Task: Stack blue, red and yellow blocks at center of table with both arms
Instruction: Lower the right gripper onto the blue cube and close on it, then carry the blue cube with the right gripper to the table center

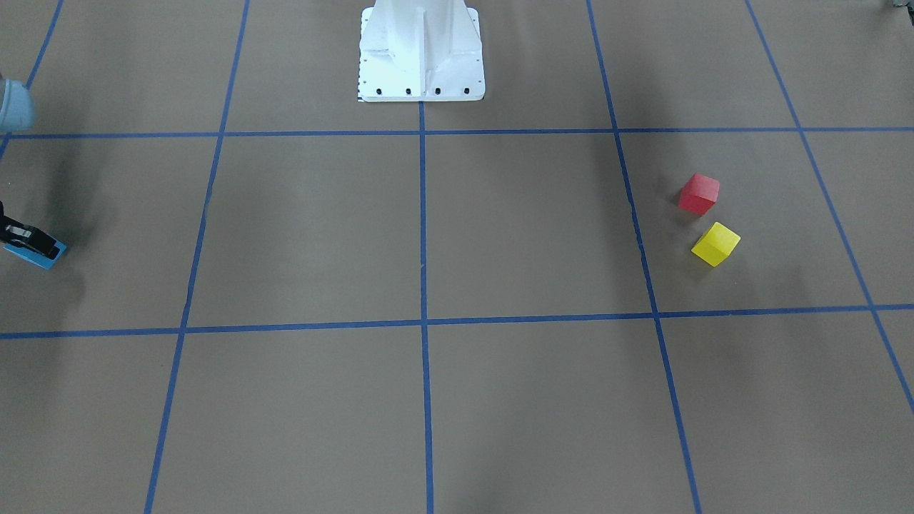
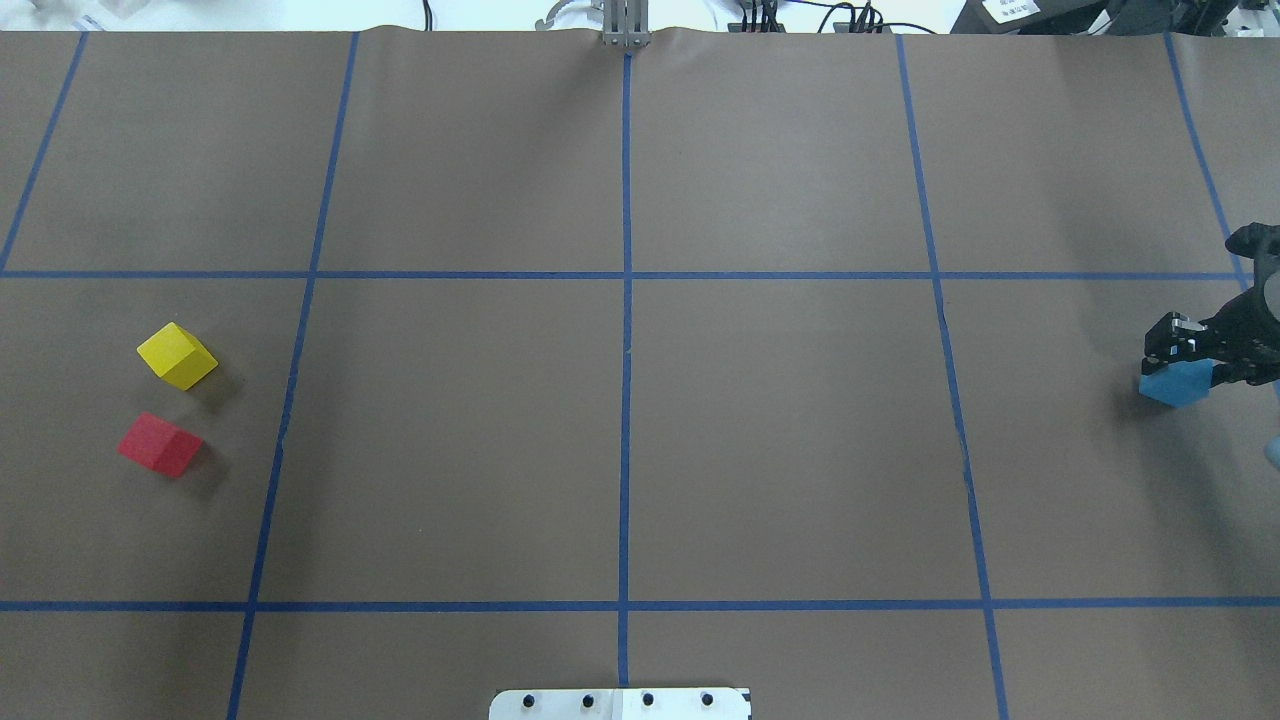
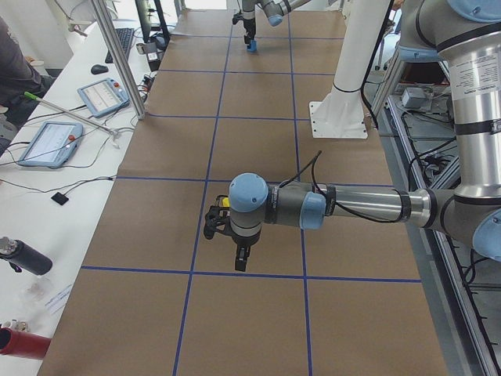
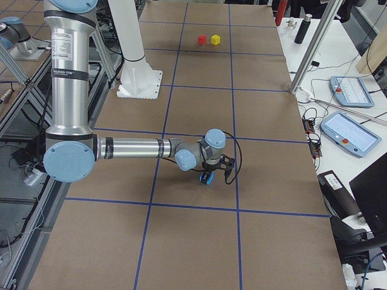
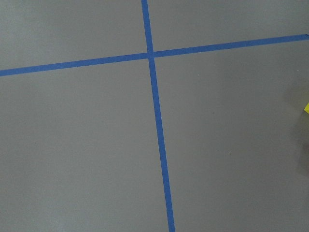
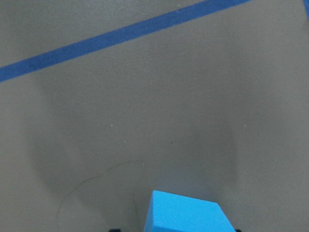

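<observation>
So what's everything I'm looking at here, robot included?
Blue foam cube: one, blue, far edge of the table on the robot's right, between the right claw's fingers.
Red cube block: one, red, on the table at the robot's left.
Yellow cube block: one, yellow, just beyond the red one, not touching it.
Paper-covered table: one, brown with a blue tape grid.
Touchscreen tablets: two, grey, on the side bench.
Robot pedestal: one, white, at the table's robot side.
Right claw: one, black, closing on the blue cube.
Left claw: one, black, above the table near the yellow block; open or shut unclear.
</observation>
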`<state>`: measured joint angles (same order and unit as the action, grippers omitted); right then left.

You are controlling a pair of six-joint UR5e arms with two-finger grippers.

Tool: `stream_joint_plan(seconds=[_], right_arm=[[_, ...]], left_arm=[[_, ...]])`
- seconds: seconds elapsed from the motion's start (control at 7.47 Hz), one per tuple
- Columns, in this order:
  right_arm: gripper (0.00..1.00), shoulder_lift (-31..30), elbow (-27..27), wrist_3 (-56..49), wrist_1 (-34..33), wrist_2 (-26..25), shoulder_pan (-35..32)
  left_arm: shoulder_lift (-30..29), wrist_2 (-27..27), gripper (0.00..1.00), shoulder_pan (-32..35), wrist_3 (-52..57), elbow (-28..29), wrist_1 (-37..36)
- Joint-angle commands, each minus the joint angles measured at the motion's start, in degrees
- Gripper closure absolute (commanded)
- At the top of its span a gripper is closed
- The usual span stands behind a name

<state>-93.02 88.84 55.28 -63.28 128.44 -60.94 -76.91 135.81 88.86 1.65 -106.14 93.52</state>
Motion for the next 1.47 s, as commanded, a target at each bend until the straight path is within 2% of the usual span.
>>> stream_joint_plan(seconds=[0.0,0.13,0.27,0.4,0.54,0.67,0.8,0.94,1.07,1.21,1.34], right_arm=[[1.0,0.91,2.81,1.05,-2.18,0.84,-0.06],[1.0,6.48,7.27,4.36,-11.08,0.85,0.12],[1.0,14.89,11.23,6.4,-23.52,0.41,2.29],[1.0,20.98,13.79,6.59,-29.3,-0.29,4.84],[1.0,26.17,13.3,7.38,-29.62,-1.25,8.78],[1.0,31.01,11.9,11.21,-29.54,-5.09,13.69],[1.0,37.93,7.45,13.34,-29.45,-6.43,17.48],[1.0,46.1,-0.25,13.45,-29.36,-6.88,20.48],[1.0,54.1,-8.25,13.45,-29.1,-11.24,23.99],[1.0,56.09,-11.72,12.75,-28.92,-13.89,26.02],[1.0,55.76,-12.36,13.01,-27.35,-15.4,26.48]], left_arm=[[0.0,0.07,0.0,-0.09,-0.07,-0.03,-0.09],[0.0,0.16,0.0,0.0,-0.07,-0.03,-0.09],[0.09,1.11,0.0,0.0,-0.07,0.06,-0.09],[0.0,1.12,0.0,0.0,-0.07,0.14,-0.09],[0.0,1.12,0.0,0.0,-0.07,0.23,-0.09],[0.0,1.12,0.0,-0.09,-0.07,0.23,-0.09],[0.0,1.12,0.0,-0.09,-0.07,0.23,-0.09],[0.0,1.12,0.0,-0.09,-0.07,0.23,-0.09],[0.0,1.12,0.0,0.0,-0.07,0.23,-0.09],[0.0,1.12,0.0,0.0,-0.07,0.32,-0.09],[0.0,1.12,0.0,-0.09,-0.07,0.75,-0.09]])
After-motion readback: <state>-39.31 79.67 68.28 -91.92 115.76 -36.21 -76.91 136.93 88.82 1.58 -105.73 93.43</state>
